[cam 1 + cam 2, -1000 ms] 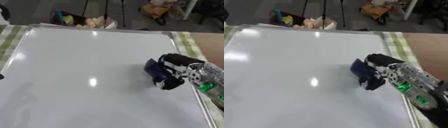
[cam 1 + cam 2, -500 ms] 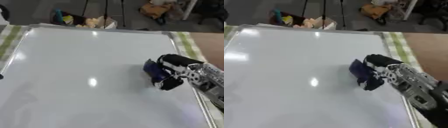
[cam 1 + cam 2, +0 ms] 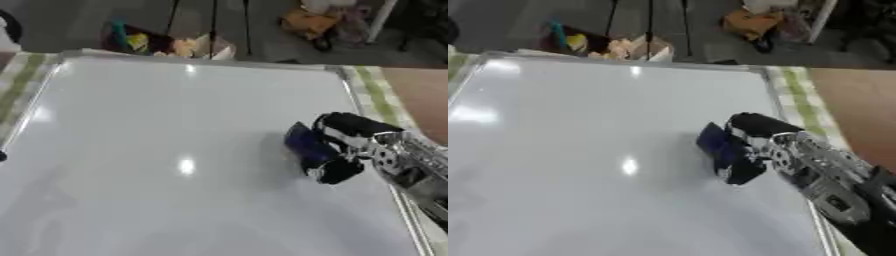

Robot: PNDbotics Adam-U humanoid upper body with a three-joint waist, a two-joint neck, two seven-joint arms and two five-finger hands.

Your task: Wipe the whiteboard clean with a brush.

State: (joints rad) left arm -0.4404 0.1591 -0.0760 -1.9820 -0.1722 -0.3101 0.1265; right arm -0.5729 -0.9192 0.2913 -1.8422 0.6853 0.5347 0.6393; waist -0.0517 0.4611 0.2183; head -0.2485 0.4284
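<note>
**Right hand on the brush, right side of the board**

The right hand (image 3: 354, 145) comes in from the lower right of the frame, forearm slanting up and left, with its black fingers curled around the brush (image 3: 306, 146). The brush is dark blue and sits flat against the whiteboard (image 3: 157, 150), right of centre and close to the board's right edge. Its long axis looks like it runs from upper left to lower right, though it's blurry. Only a small dark bit shows at the left edge of the left eye view, can't tell what it is. A box (image 3: 636, 49) with colourful stuff sits past the board's top edge.
</note>
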